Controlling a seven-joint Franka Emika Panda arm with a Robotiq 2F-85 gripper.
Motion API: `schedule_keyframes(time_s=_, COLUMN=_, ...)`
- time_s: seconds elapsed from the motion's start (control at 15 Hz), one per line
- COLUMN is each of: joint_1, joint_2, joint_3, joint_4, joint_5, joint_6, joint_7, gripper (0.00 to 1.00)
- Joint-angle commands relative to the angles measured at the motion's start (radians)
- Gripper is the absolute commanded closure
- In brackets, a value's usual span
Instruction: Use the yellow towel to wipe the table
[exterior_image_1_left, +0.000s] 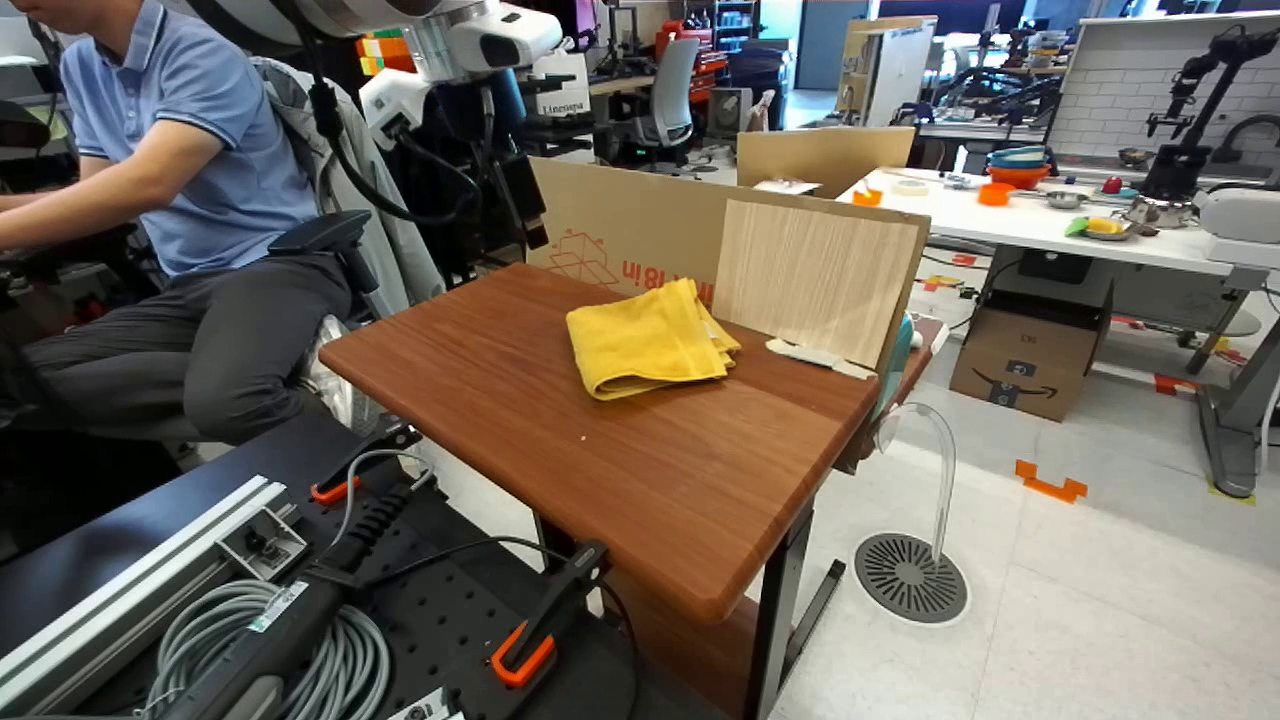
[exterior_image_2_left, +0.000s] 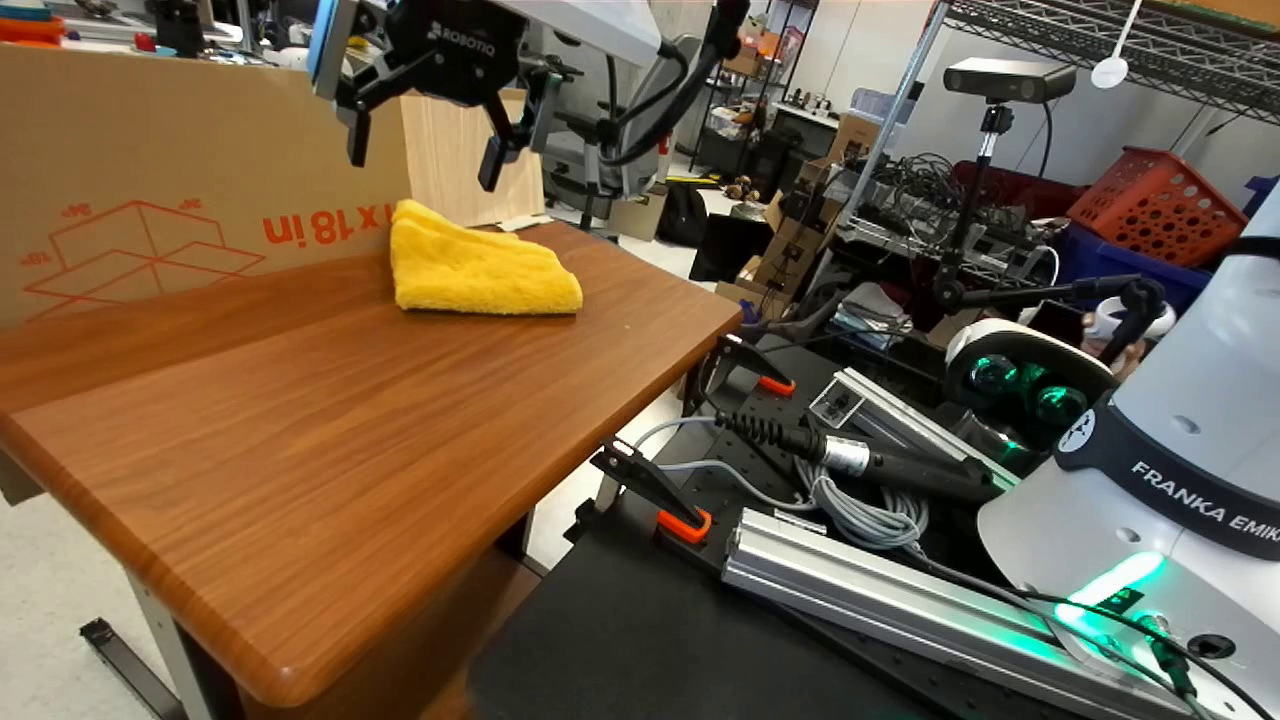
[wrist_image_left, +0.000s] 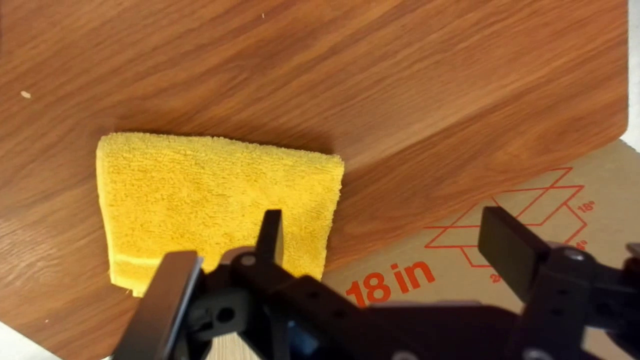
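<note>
A folded yellow towel lies on the brown wooden table, toward the cardboard at its back edge. The towel shows in both exterior views (exterior_image_1_left: 645, 340) (exterior_image_2_left: 478, 268) and in the wrist view (wrist_image_left: 215, 195). The table also shows in all views (exterior_image_1_left: 620, 470) (exterior_image_2_left: 300, 480) (wrist_image_left: 380, 80). My gripper (exterior_image_2_left: 425, 158) is open and empty, in the air above the table. In the wrist view the gripper (wrist_image_left: 382, 217) has its left fingertip over the towel's right part and its right fingertip over the cardboard. In an exterior view the gripper (exterior_image_1_left: 532, 225) is partly hidden, seen from the side.
A cardboard panel (exterior_image_2_left: 190, 180) stands along the table's back edge. A light wood board (exterior_image_1_left: 815, 280) leans at one corner. Black clamps with orange pads (exterior_image_1_left: 525, 650) and coiled cable (exterior_image_1_left: 350, 650) sit on the robot's mount. A person (exterior_image_1_left: 200, 180) sits beyond the table.
</note>
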Motion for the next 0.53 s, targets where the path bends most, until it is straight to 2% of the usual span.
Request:
schedule_keyframes(time_s=0.0, joint_1=0.124, joint_2=-0.008, joint_3=-0.122, joint_4=0.001, joint_5=0.054, joint_6=0.001, joint_7=-0.039, gripper=0.00)
schedule_keyframes(time_s=0.13, joint_1=0.136, joint_2=0.000, joint_3=-0.135, joint_4=0.007, joint_5=0.060, joint_6=0.005, joint_7=-0.052, gripper=0.00)
schedule_keyframes(time_s=0.47, joint_1=0.232, joint_2=0.115, joint_3=-0.281, joint_4=0.105, joint_5=0.034, joint_6=-0.094, joint_7=-0.049, gripper=0.00)
